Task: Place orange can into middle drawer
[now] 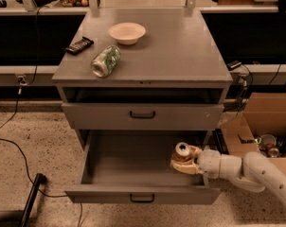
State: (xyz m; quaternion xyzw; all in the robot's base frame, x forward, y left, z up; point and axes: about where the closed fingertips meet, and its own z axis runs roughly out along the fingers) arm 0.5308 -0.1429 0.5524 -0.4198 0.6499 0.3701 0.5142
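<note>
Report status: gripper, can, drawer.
Gripper at right end of open wide grey middle drawer, jaws shut on small copper-orange metal can. Can upright, unreleased. Green-and-white can, pale bowl on cabinet top, out of path.

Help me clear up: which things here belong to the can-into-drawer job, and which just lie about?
Job: orange can, middle drawer, gripper clamped on the can over the drawer's right side.
Lying about: green can, bowl, dark bar, cardboard box.
</note>
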